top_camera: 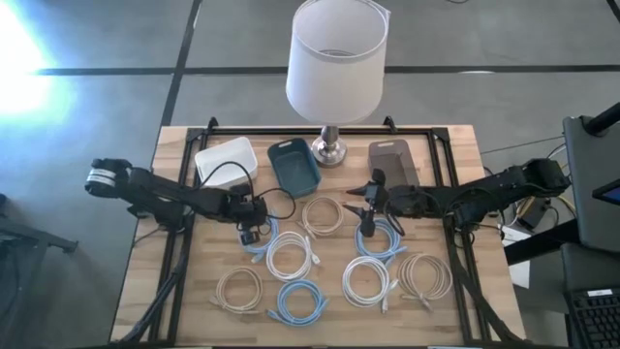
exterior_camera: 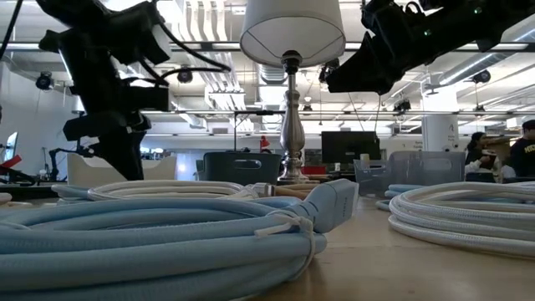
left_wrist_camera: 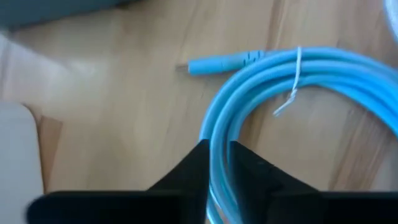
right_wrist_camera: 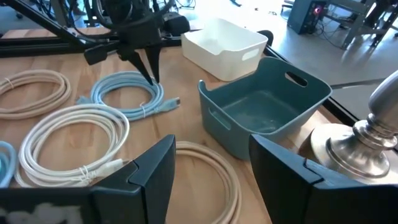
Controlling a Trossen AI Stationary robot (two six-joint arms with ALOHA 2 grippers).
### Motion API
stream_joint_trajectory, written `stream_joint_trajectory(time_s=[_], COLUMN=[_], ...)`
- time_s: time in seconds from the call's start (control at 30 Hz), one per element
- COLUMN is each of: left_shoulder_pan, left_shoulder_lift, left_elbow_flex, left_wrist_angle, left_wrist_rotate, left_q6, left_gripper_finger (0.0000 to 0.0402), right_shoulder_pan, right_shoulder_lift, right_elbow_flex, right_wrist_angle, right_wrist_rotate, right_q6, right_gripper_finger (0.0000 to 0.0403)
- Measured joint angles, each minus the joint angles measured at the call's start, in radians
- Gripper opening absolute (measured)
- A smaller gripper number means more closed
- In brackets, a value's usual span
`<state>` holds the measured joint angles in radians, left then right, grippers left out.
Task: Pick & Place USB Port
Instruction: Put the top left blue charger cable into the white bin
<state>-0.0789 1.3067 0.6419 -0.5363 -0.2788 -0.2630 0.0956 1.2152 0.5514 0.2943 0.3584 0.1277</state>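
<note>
The left hand (top_camera: 251,236) is clenched around the light-blue cable coil (top_camera: 260,239) (its plug lies flat beside the loop) on the wooden surface (top_camera: 174,291), in front of the white bin (top_camera: 225,160). The right hand (top_camera: 366,211) hangs released above the table beside a cream coil (top_camera: 324,215), near the teal bin (top_camera: 294,164). No readable writing shows.

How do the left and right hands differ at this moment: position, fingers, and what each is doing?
The left hand is down at the blue cable left of centre, fingers nearly closed around a strand of it; the right hand hangs above the table, near the blue bin.
The left hand's fingers straddle cable; the right hand's fingers are partly open, holding nothing.
Both are dark and two-fingered.
</note>
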Motion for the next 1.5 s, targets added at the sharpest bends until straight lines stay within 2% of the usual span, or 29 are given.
stream_joint_trajectory(time_s=[0.2, 0.33, 0.5, 0.6, 0.67, 0.83, 0.97, 1.03, 1.13, 1.23, 1.33, 1.4, 1.5], left_shoulder_pan=[0.026, 0.055, 0.056, 0.056, 0.054, 0.053, 0.042, 0.037, 0.036, 0.036, 0.036, 0.046, 0.047], left_shoulder_lift=[0.001, 0.028, 0.09, 0.124, 0.132, 0.115, 0.083, 0.061, 0.027, 0.0, -0.02, -0.028, -0.036], left_elbow_flex=[0.008, -0.009, -0.029, -0.036, -0.036, -0.025, -0.005, 0.012, 0.062, 0.123, 0.2, 0.25, 0.315], left_wrist_angle=[-0.005, 0.002, 0.026, 0.047, 0.053, 0.047, 0.02, -0.036, -0.141, -0.325, -0.452, -0.51, -0.556], left_wrist_rotate=[0.011, 0.098, 0.084, 0.083, 0.087, 0.124, 0.082, 0.041, -0.079, -0.242, -0.409, -0.449, -0.515], left_q6=[0.056, 0.057, 0.055, 0.087, 0.111, 0.072, -0.005, -0.047, -0.095, -0.131, -0.244, -0.279, -0.242], left_gripper_finger=[0.0155, 0.0205, 0.0227, 0.0214, 0.0192, 0.0097, 0.003, 0.0026, 0.0026, 0.004, 0.0052, 0.0053, 0.0048], right_shoulder_pan=[0.0, 0.0, 0.0, 0.0, 0.0, 0.0, 0.0, 0.0, 0.0, 0.0, 0.0, 0.0, 0.0], right_shoulder_lift=[0.0, 0.0, 0.0, 0.0, 0.0, 0.0, 0.0, 0.0, 0.0, 0.0, 0.0, 0.0, 0.0], right_elbow_flex=[0.0, 0.0, 0.0, 0.0, 0.0, -0.006, -0.012, -0.017, -0.021, -0.025, -0.026, -0.027, -0.028], right_wrist_angle=[0.0, 0.0, 0.0, -0.005, -0.007, -0.007, -0.007, -0.007, -0.005, -0.007, -0.006, -0.004, 0.0], right_wrist_rotate=[0.0, 0.0, 0.0, 0.0, 0.0, 0.0, 0.0, 0.0, 0.0, 0.0, 0.0, 0.001, 0.001], right_q6=[0.004, 0.004, 0.003, 0.003, 0.003, 0.003, 0.003, 0.003, 0.003, 0.008, 0.025, 0.028, 0.03], right_gripper_finger=[0.0201, 0.0201, 0.0201, 0.0201, 0.0201, 0.0201, 0.0201, 0.0201, 0.0201, 0.0201, 0.0201, 0.0201, 0.0201])
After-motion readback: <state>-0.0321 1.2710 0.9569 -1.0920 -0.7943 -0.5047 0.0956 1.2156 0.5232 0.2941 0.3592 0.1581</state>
